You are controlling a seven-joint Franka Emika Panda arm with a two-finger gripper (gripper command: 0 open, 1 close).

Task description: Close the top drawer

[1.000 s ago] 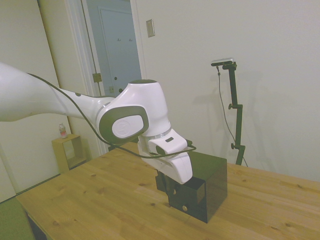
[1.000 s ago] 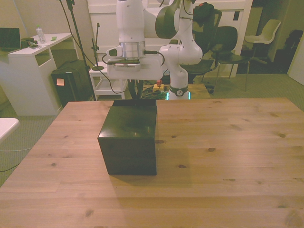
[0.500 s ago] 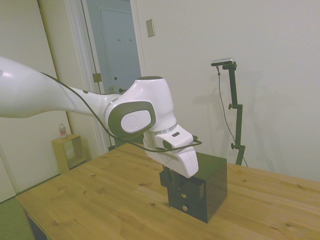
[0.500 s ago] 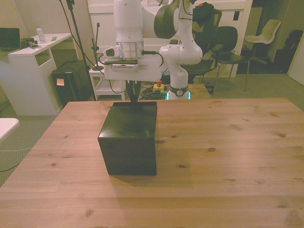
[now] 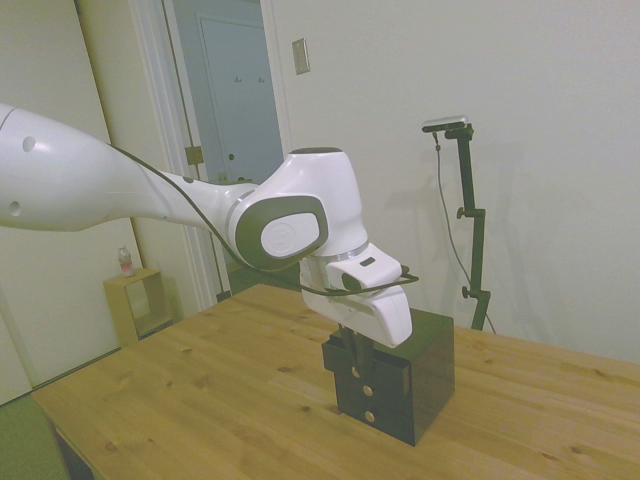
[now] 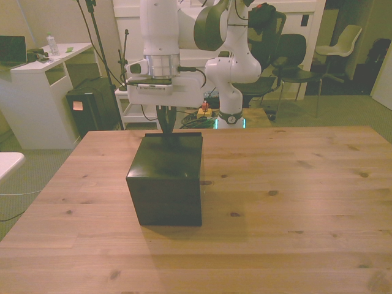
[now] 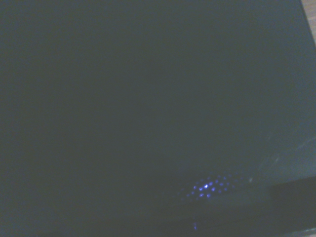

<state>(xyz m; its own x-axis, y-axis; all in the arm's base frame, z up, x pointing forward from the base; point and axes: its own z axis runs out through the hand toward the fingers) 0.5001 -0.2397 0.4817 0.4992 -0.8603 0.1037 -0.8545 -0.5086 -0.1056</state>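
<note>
Top drawer (image 5: 352, 352) sticks out slightly, with your hand (image 5: 356, 343) at its front; its grip I cannot tell. Pushing off-centre could slide the cabinet (image 6: 165, 180) toward 6 o'clock on the desk (image 6: 294, 202).

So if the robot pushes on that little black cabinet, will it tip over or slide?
Probably neither. The cabinet is a squat cube sitting flat on the wooden table, so tipping looks unlikely. It's small, so a hard shove from the gripper might scoot it.

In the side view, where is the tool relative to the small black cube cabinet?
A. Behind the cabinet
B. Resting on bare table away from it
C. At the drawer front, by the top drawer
C: the tool sits against the small black cube cabinet's drawer face, above two visible brass knobs.
</note>
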